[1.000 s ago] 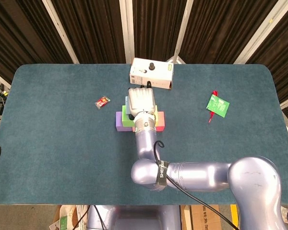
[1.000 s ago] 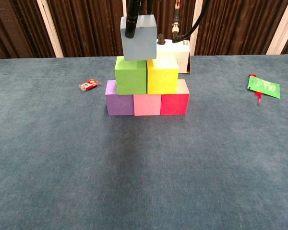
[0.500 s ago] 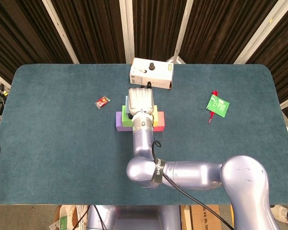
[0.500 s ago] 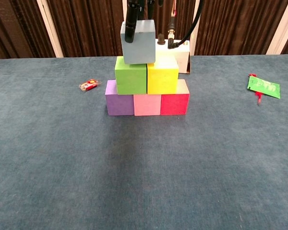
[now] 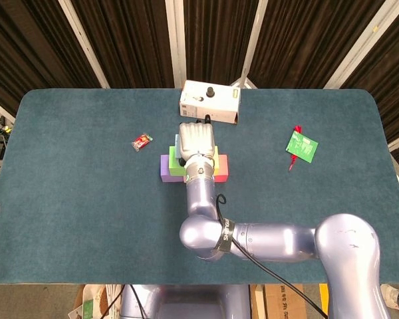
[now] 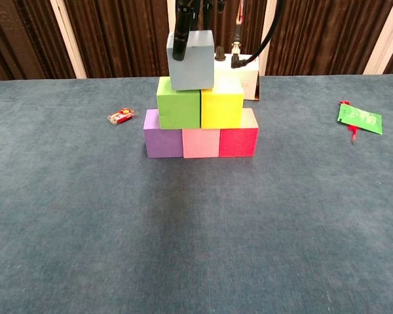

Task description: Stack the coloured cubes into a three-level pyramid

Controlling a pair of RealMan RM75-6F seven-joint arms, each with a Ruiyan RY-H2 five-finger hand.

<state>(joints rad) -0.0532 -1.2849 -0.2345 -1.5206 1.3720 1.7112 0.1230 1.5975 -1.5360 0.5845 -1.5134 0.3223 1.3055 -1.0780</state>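
Observation:
A pyramid of cubes stands mid-table: purple (image 6: 163,134), pink (image 6: 200,142) and red (image 6: 238,140) at the bottom, with green (image 6: 178,104) and yellow (image 6: 221,104) on top of them. My right hand (image 5: 197,141) reaches over the stack from above and grips a light blue cube (image 6: 191,60). Its dark fingers (image 6: 181,36) run down the cube's front face. The cube's underside is at the top of the green and yellow cubes, mostly over the green one; I cannot tell whether it touches them. From the head view the hand hides most of the stack. The left hand is out of sight but for a fingertip at the left edge of the head view.
A white box with a black knob (image 5: 209,102) stands just behind the pyramid. A small red sweet wrapper (image 6: 120,117) lies to the left of the pyramid, and a green packet (image 6: 359,118) lies far to the right.
The light blue cube has come down in the right hand and shifted slightly right, closing the gap to the green and yellow cubes.

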